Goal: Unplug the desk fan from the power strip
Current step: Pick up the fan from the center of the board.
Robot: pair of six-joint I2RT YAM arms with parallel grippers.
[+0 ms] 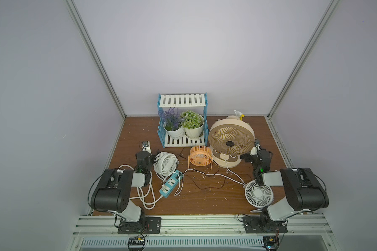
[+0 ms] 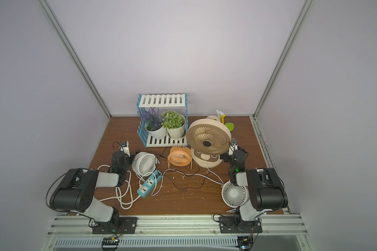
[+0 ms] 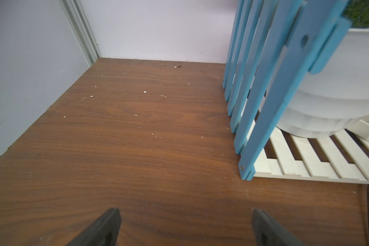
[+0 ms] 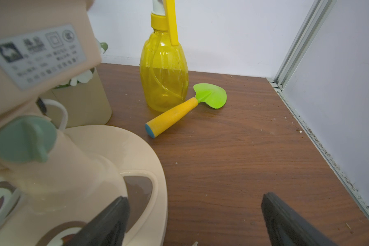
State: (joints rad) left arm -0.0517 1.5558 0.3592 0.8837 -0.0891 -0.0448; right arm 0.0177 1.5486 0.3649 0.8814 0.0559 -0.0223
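The teal-blue power strip (image 1: 169,185) (image 2: 149,184) lies at the front left of the wooden table, with a thick white cord coiled beside it and a white plug in it. The large beige desk fan (image 1: 231,139) (image 2: 208,139) stands at the back right. Its thin white cord runs forward and then left toward the strip. My left gripper (image 3: 184,213) (image 1: 145,150) hovers open over bare wood left of the shelf, well behind the strip. My right gripper (image 4: 195,197) (image 1: 254,150) is open beside the fan's base (image 4: 115,149), holding nothing.
A blue-and-white slatted shelf (image 1: 182,101) (image 3: 264,85) with two potted plants stands at the back. A white fan (image 1: 164,163), an orange fan (image 1: 200,157) and another white fan (image 1: 259,193) stand around, with black and white cords between them. A yellow spray bottle (image 4: 164,74) and a trowel (image 4: 185,108) lie behind the beige fan.
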